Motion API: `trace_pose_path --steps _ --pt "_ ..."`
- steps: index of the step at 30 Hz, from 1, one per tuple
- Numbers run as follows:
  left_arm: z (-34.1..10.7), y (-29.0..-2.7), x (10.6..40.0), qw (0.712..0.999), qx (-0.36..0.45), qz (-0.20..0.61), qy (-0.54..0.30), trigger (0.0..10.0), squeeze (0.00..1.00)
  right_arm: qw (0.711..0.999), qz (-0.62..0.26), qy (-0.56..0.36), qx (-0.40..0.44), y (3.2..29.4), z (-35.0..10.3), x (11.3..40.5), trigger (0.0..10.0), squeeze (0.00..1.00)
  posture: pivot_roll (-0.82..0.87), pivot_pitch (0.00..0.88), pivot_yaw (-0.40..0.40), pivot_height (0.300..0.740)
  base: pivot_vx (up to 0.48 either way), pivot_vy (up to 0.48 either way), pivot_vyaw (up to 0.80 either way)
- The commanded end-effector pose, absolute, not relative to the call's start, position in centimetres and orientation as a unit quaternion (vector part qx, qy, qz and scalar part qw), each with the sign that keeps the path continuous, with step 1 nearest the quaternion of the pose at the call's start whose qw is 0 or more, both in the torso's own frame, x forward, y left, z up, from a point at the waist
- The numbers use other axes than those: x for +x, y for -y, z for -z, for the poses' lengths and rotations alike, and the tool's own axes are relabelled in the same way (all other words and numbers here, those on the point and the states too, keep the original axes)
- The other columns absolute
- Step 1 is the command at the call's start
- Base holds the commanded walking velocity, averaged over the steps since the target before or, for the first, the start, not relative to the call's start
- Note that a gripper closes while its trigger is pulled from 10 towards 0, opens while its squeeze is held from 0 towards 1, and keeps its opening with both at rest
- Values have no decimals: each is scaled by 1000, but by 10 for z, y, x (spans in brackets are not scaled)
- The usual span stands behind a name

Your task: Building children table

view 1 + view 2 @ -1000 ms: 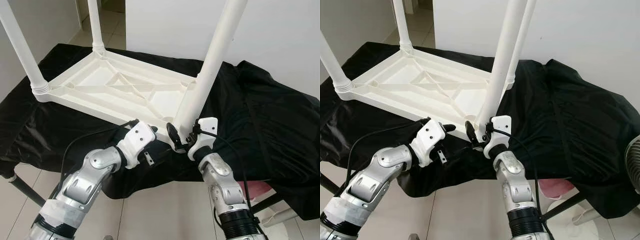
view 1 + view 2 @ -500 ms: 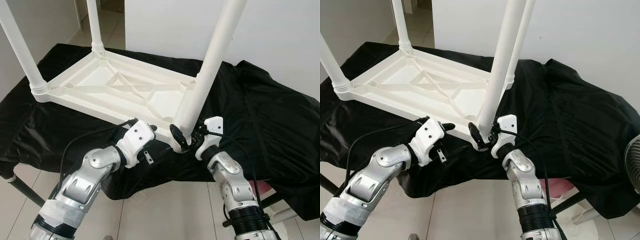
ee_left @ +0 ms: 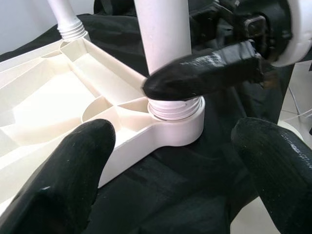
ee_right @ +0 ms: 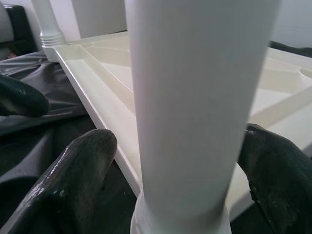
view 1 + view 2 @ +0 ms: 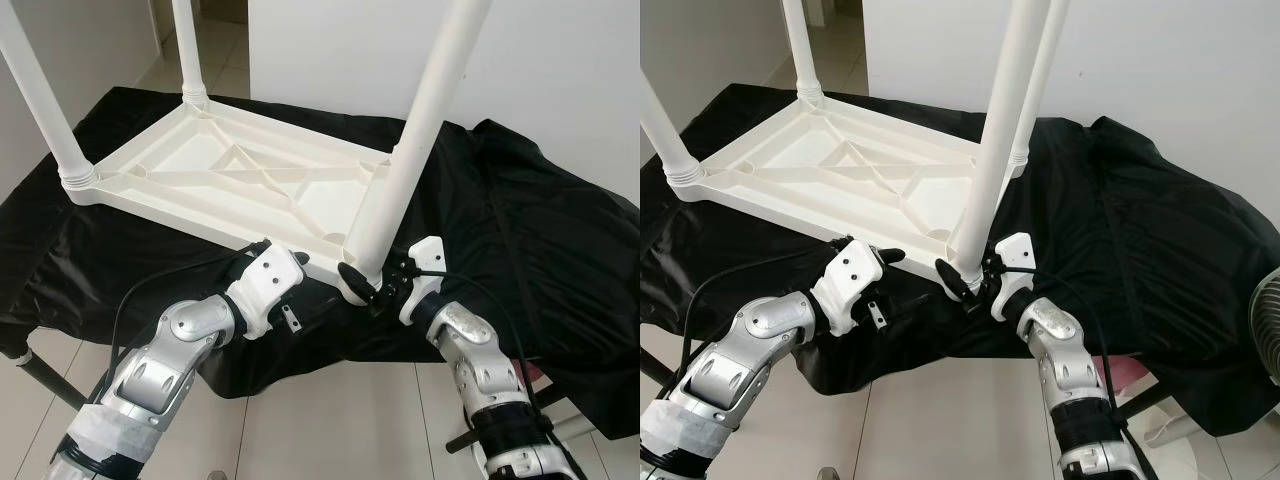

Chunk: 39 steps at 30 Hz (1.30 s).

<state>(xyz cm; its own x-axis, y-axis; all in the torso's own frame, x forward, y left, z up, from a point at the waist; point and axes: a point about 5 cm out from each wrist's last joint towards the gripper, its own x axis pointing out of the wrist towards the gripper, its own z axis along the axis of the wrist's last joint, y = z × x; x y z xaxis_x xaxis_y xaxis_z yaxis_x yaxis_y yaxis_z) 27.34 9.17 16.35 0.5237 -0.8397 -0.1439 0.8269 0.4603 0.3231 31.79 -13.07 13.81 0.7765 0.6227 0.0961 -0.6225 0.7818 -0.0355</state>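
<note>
The white children's table [image 5: 235, 175] lay upside down on the black-draped bench [image 5: 540, 240], centre-left of frame. The right hand [image 5: 366, 283] had turned a little, its fingers [image 4: 83, 165] straddling the near leg [image 5: 415, 140] at its base, apart. The left hand [image 3: 175, 165] hovered spread open, just short of that corner.
</note>
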Motion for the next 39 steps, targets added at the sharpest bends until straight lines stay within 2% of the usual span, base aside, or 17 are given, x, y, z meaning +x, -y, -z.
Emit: trace_pose_path --steps 1,18,19,20,30,31,36,37,39 --pt "-163 -88 269 831 182 525 15 10000 0 941 -335 51 -2 135 -137 321 10000 0 30 37 -68 740 0 0 0" --pt "-163 -85 273 821 199 535 14 10000 0 925 -376 39 -36 125 -135 339 10000 0 53 23 -78 740 0 0 0" --pt "-162 -84 274 821 197 535 14 10000 0 923 -380 40 -35 125 -135 339 7608 0 53 11 -84 740 0 0 0" --pt "-164 -82 275 823 195 533 18 10000 0 922 -383 39 -32 124 -133 339 0 0 49 6 -84 740 0 0 0" --pt "-167 -76 282 827 189 528 31 10000 0 926 -375 41 -16 127 -124 333 0 0 30 0 -88 740 0 0 0" --pt "-167 -76 283 827 189 529 32 10000 0 928 -369 41 -12 128 -123 333 7373 0 27 0 -84 740 0 0 0" --pt "-167 -75 283 827 189 529 32 10000 0 930 -365 42 -10 128 -123 333 7373 0 27 0 -83 740 0 0 0" --pt "-166 -76 283 827 189 528 32 10000 0 933 -356 45 -5 128 -123 333 10000 0 27 0 -86 740 0 0 0" --pt "-166 -77 283 828 189 527 31 10000 0 938 -344 47 -1 128 -124 334 10000 0 27 0 -88 740 0 0 0"
